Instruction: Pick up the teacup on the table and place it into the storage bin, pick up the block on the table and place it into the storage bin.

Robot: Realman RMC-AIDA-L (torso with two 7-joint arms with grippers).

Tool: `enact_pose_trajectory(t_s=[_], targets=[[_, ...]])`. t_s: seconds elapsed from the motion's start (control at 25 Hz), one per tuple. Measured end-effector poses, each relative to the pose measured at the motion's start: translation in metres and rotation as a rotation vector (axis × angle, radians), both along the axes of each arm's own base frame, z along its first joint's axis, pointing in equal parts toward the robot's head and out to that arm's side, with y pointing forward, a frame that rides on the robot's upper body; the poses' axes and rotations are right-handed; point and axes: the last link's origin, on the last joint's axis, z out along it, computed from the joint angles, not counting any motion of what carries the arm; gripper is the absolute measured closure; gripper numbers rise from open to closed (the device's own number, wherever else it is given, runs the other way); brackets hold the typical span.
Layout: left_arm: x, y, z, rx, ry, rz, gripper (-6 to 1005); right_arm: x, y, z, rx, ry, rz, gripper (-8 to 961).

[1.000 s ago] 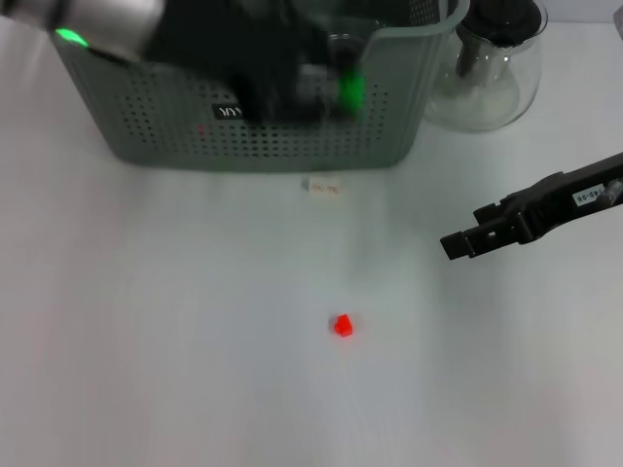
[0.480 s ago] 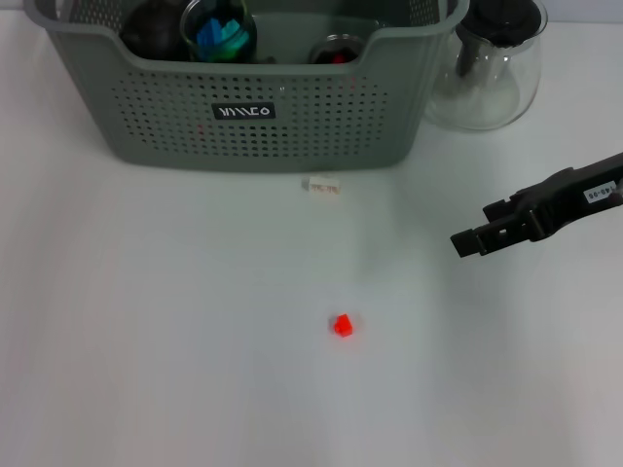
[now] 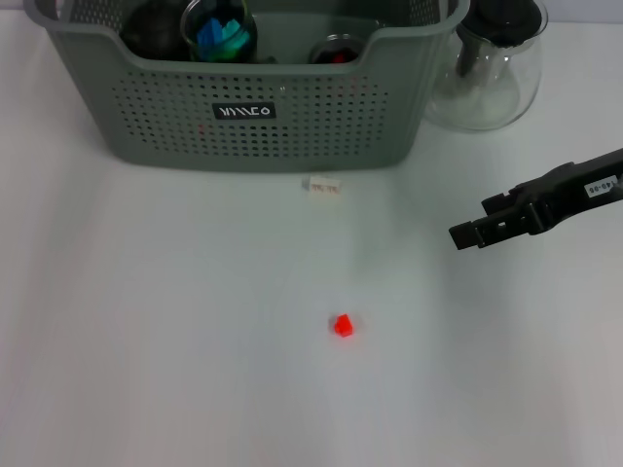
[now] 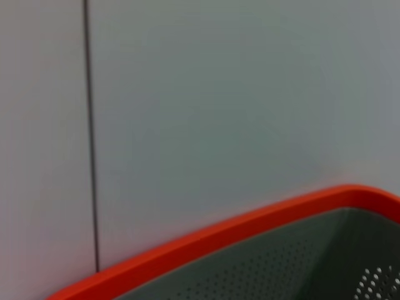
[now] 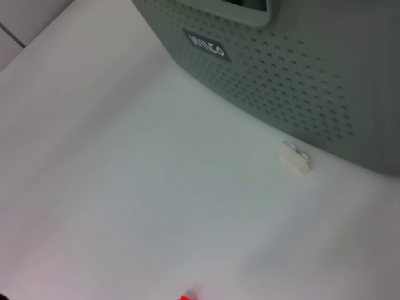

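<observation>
- Currently the right tool [image 3: 465, 236], a black slim gripper on a dark arm, hangs above the white bench [image 3: 146, 321] with nothing between its tips; whether its jaws stand apart or together I cannot tell from this angle.
- Ahead of that tool and off to its left lies the small bright red block [image 3: 342, 325], alone on open bench, well apart from the tool; in the right wrist view only a red sliver of it shows at the picture's edge [image 5: 185, 297], so the tool is not yet aimed at it.
- Beyond the block, farther from the tool, stands the large grey-green perforated plastic storage bin [image 3: 292, 117] with its black label facing the robot; its open top leaves it free to be loaded from above.
- Inside the bin sit a dark round item, a glass holding blue pieces and a small dark-rimmed cup [image 3: 334, 49], which I judge to be the teacup, already dropped in.
- Just in front of the bin wall lies a tiny white clip-like piece [image 3: 322, 184], nearer the bin than the block.
- Near the tool's far side stands a clear glass teapot with a black lid [image 3: 492, 68], touching nothing of the task.
- Of the left tool nothing shows; its wrist view gives only a wall and an orange-rimmed container.
- Judging by this, the block is the step left.
</observation>
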Motion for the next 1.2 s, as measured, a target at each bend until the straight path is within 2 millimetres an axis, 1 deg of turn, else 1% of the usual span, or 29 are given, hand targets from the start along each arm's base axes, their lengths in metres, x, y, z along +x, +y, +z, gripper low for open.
enact_pose_trajectory(t_s=[0.16,0.32,0.56,0.76,0.88,1.0,1.08,1.2], targets=[[0.001,0.003,-0.006,0.017,0.010,0.004,598,-0.002,0.000,-0.001,-0.004,0.001,0.004,118],[-0.003,0.005,-0.010,0.024,0.006,0.020,597,-0.002,0.000,-0.002,-0.005,0.001,0.001,117],[-0.006,0.005,-0.013,0.021,0.026,0.033,551,-0.002,0.000,-0.002,-0.008,0.001,-0.001,117],[-0.005,0.005,-0.015,0.014,0.037,0.029,512,-0.003,0.000,-0.002,-0.009,0.001,0.001,118],[-0.001,0.003,-0.015,0.000,0.040,0.014,410,-0.004,0.000,-0.002,-0.009,0.002,0.004,117],[0.008,-0.005,-0.010,-0.024,0.029,-0.029,308,-0.004,0.000,-0.002,-0.010,0.001,0.011,117],[0.014,-0.015,-0.006,-0.061,0.014,-0.083,250,-0.004,0.001,-0.002,-0.006,0.002,0.017,117],[0.024,-0.041,-0.003,-0.161,0.004,-0.221,164,-0.003,0.001,-0.001,-0.004,0.003,0.020,117]])
